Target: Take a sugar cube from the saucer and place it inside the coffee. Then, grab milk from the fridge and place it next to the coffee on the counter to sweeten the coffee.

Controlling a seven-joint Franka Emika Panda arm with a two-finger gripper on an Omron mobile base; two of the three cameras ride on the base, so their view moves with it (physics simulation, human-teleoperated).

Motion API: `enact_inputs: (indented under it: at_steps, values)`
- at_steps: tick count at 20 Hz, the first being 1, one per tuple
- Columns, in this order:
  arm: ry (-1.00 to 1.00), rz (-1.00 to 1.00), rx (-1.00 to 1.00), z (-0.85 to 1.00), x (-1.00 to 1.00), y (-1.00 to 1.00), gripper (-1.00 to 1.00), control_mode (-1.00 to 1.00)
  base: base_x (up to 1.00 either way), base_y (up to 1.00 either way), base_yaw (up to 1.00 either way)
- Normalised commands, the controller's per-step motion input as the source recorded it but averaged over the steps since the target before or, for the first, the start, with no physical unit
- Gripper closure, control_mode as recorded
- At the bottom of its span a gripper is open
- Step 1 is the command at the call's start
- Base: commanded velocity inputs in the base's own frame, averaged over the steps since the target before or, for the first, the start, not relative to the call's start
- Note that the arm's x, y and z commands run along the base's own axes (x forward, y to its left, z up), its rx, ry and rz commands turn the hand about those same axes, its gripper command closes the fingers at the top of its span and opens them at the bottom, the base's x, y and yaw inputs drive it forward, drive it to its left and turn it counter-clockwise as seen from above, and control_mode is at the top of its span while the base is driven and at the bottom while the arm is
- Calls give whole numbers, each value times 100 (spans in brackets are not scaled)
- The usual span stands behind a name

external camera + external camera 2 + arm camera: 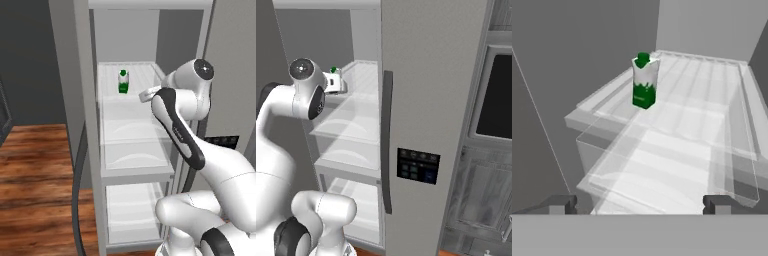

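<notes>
My fingers (639, 204) stand spread as wide as they go and hold nothing; in the hand view their two dark tips rise at the bottom edge, one at the lower left and one at the lower right, with the glass shelf (677, 150) between and beyond them. The milk (644, 81) stands upright on that shelf in the upper middle of the hand view, toward the shelf's left side and well apart from my fingertips, its green cap on top and green band at its foot.

In the left base view the fridge (85, 125) stands open in the middle of the frame, and the milk (123, 81) sits on the top shelf, in the upper middle of the picture, just left of my white arm (175, 120), which reaches in from the lower right. A wooden floor (35, 165) lies at the lower left.

In the right base view the closed fridge door (431, 125) fills the centre, and the milk's green cap (333, 70) peeps out at the upper left beside my wrist.
</notes>
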Motion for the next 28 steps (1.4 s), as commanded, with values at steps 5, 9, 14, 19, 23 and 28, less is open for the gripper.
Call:
enact_inputs:
  at_steps: [5, 9, 14, 19, 23, 28]
  values:
    - [-7, 1, 0, 14, 26, 17, -100, -100, 0, 0, 0]
    - [-4, 1, 0, 24, 32, 15, -100, -100, 0, 0, 0]
    - [0, 0, 2, 12, 39, 7, -100, -100, 0, 0, 0]
    - [0, 0, 0, 1, 43, 10, -100, -100, 0, 0, 0]
    - [1, 0, 0, 0, 45, 11, -100, -100, 0, 0, 0]
    - [2, 0, 0, 0, 47, 13, -100, -100, 0, 0, 0]
